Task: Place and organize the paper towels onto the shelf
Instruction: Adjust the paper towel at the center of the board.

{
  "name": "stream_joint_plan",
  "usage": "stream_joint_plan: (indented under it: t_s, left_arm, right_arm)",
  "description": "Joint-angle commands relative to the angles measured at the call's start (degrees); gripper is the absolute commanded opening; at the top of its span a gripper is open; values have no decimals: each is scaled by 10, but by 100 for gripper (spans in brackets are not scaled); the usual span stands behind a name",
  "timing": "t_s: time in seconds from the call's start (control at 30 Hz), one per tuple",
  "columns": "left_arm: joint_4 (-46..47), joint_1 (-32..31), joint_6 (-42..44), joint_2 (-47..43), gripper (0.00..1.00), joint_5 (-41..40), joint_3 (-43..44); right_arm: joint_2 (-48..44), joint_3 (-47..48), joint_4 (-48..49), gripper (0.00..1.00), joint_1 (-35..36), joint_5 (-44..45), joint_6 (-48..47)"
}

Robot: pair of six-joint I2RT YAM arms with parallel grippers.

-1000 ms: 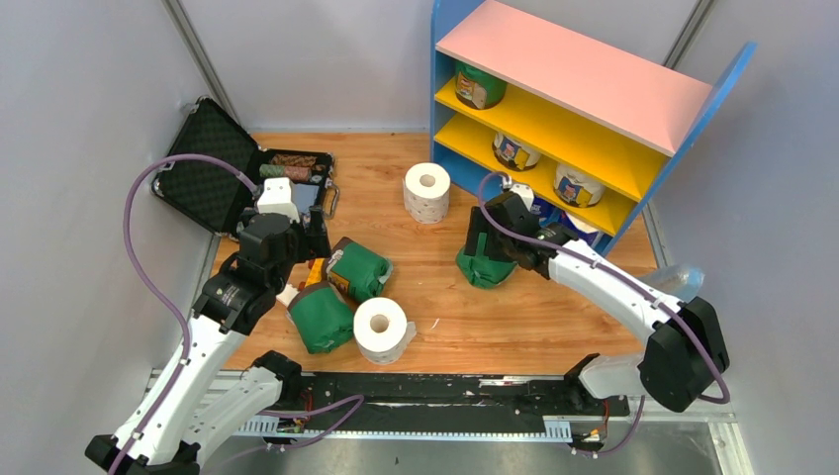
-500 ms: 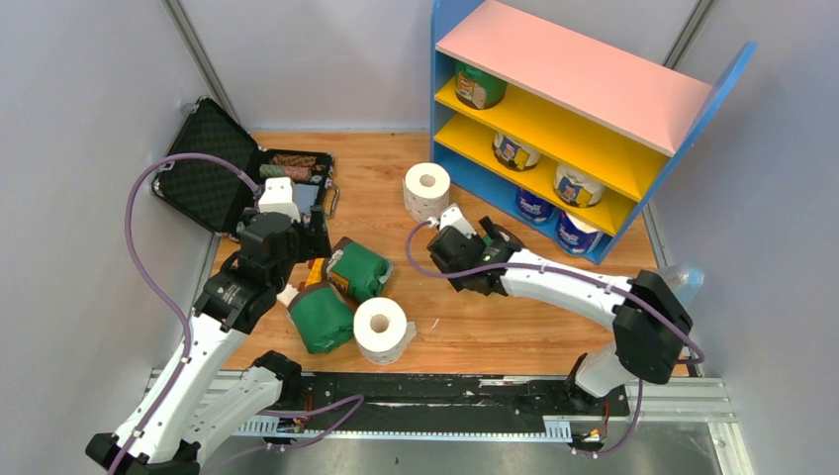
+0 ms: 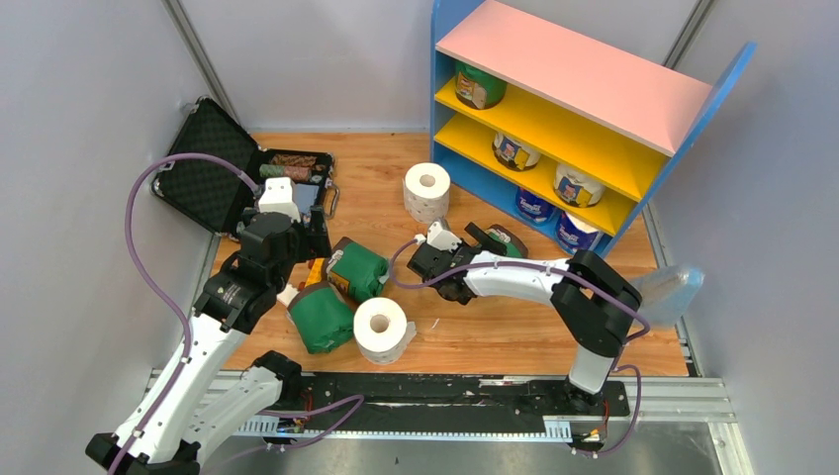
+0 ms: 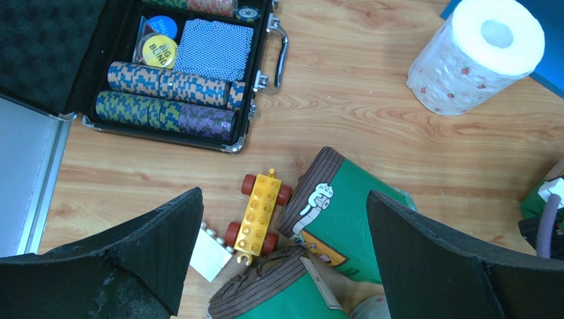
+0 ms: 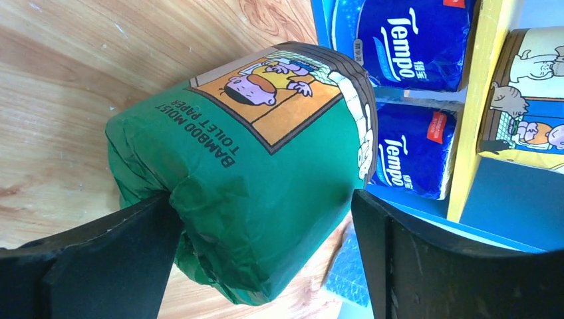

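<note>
green-wrapped toilet paper roll sits pinched in the right claw mid table, short of the shelf at the far right corner. carrying step, i judge; next it needs lifting onto a yellow board. left claw gapes wide.

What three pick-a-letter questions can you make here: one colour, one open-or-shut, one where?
1. The top of the shelf is: A pink, B green, C black.
2. The left gripper is: A wide open, B squeezed shut, C out of sight.
3. The toy car is: A on the shelf, B on the table beside a green roll, C in the left gripper.
Answers: 1 A, that board is pink; 2 A, its jaws stand far apart; 3 B, it lies on the wood next to that roll.
</note>
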Motion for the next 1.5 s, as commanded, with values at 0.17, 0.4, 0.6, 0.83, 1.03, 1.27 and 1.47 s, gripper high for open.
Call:
stream_joint_plan:
  t_s: [0.17, 0.4, 0.6, 0.83, 1.03, 1.27, 1.47]
  left_arm:
    - [16, 3, 8, -5, 100, -5, -2]
    - [17, 3, 8, -4, 100, -5, -3]
    - [16, 3, 8, -4, 100, -5, -2]
    - [16, 3, 8, -3, 100, -5, -2]
    - [16, 3, 8, -1, 100, -5, -2]
    - [17, 3, 8, 1, 100, -4, -2]
    - [17, 3, 8, 1, 100, -3, -2]
  right_arm:
    - [12, 19, -1, 75, -3, 32, 8]
    - [-49, 44, 1, 44, -7, -54, 4]
    - [-131, 72, 12, 36, -32, -210, 15]
    - [-193, 85, 19, 35, -145, -508, 83]
    - [-185, 85, 15, 34, -231, -693, 111]
    - [-143, 86, 0, 34, -265, -725, 122]
    - [-95, 94, -13, 40, -272, -711, 131]
